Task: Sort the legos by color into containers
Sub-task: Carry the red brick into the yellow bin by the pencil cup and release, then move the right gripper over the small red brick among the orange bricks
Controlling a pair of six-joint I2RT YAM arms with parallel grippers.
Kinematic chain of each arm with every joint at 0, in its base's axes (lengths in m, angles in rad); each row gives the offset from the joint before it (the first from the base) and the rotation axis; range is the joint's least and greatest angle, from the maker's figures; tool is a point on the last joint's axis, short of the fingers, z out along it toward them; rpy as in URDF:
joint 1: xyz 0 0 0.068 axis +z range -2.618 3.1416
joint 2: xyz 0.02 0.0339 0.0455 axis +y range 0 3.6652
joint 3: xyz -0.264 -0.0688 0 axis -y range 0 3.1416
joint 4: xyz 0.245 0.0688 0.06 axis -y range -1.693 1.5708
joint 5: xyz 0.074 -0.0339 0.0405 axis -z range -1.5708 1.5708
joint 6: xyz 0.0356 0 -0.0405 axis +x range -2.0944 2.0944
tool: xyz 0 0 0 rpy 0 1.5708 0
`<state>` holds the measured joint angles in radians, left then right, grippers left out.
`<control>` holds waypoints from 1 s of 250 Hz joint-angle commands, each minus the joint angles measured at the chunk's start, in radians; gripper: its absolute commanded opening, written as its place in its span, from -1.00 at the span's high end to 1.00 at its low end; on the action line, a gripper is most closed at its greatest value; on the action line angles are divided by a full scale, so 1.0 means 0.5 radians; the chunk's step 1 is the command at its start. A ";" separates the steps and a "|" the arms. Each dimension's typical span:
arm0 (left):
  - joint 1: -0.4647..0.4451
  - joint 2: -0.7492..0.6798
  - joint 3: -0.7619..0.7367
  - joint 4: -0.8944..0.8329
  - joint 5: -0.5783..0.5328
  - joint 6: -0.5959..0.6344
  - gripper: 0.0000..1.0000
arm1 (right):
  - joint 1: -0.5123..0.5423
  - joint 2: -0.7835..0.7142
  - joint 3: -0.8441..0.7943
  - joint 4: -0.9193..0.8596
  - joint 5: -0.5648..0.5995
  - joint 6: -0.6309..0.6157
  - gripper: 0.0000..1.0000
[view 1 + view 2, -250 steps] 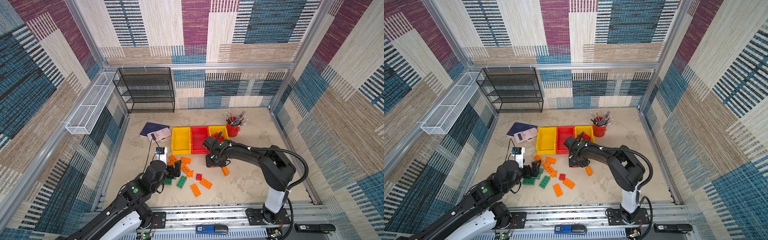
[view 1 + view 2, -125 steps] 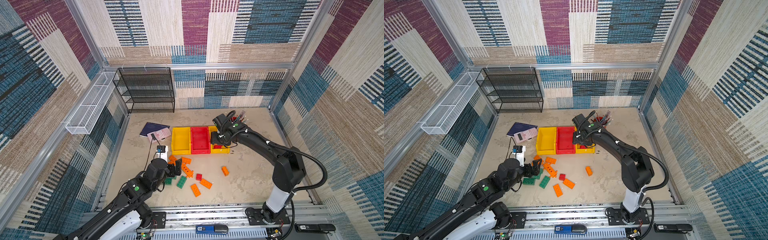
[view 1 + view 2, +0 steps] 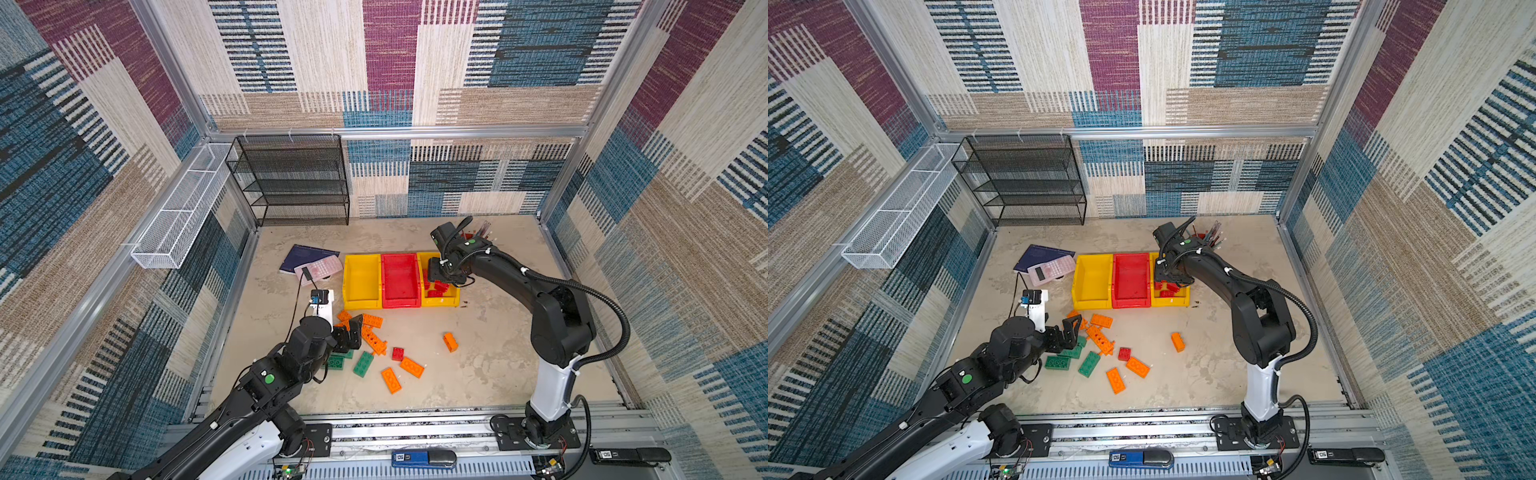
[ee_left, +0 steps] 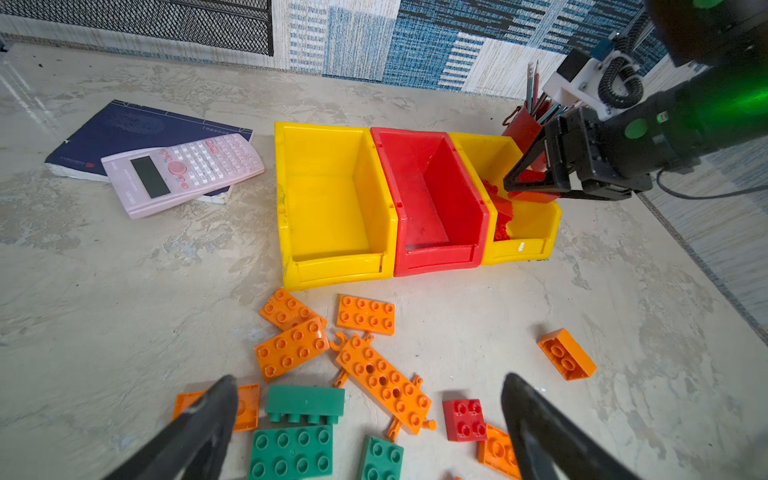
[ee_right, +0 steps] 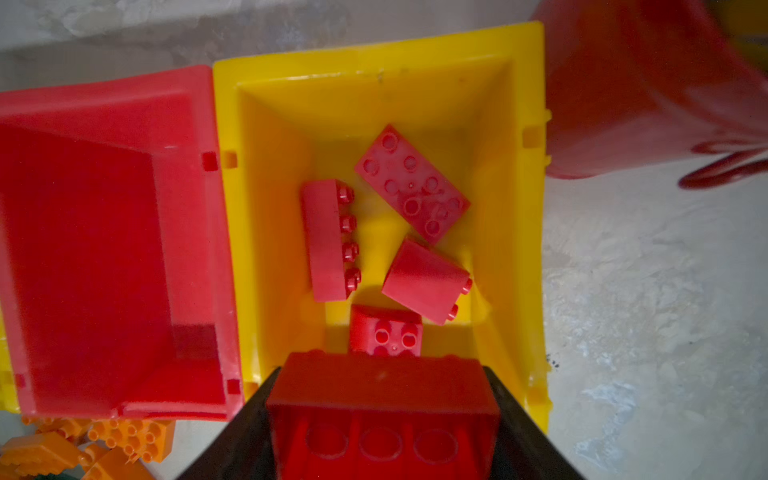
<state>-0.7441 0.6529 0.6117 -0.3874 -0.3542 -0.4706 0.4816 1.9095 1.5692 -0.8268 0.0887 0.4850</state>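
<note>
Red brick (image 5: 382,386) sits clamped between the fingers of the right hand (image 5: 382,415), poised over the yellow bin (image 3: 440,302) that touches the red bin (image 3: 400,276) on its pencil cup (image 4: 521,124) side. Four more red bricks (image 5: 411,183) lie inside that yellow bin. Left hand (image 4: 368,379) gapes wide, gripping nothing, low over the loose orange and green legos (image 3: 374,340) scattered on the bench (image 3: 498,365) in front of the red bin; one small red brick (image 3: 397,353) lies among them.

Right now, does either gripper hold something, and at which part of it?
The right gripper holds a red brick by its two short ends, above a yellow bin. The left gripper is open and holds nothing.
</note>
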 commanded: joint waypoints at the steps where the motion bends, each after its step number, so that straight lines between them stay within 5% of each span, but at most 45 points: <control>1: 0.000 0.004 0.028 -0.011 -0.042 0.059 -0.98 | -0.012 0.040 0.027 0.049 0.018 -0.029 -0.20; 54: 0.002 0.027 0.047 -0.026 -0.031 0.070 -0.98 | -0.012 0.065 0.044 0.040 0.011 -0.032 -0.60; 180: 0.000 -0.096 0.004 -0.122 0.003 -0.076 -0.98 | 0.022 -0.360 -0.232 0.057 -0.127 0.045 -0.57; 250: 0.002 -0.225 -0.020 -0.331 0.039 -0.282 -0.96 | 0.442 -0.483 -0.470 0.143 -0.272 0.148 -0.55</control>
<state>-0.7437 0.5709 0.6144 -0.4942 -0.3588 -0.5507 0.6292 1.6783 1.3682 -0.8017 0.0055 0.5163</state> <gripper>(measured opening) 0.983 0.783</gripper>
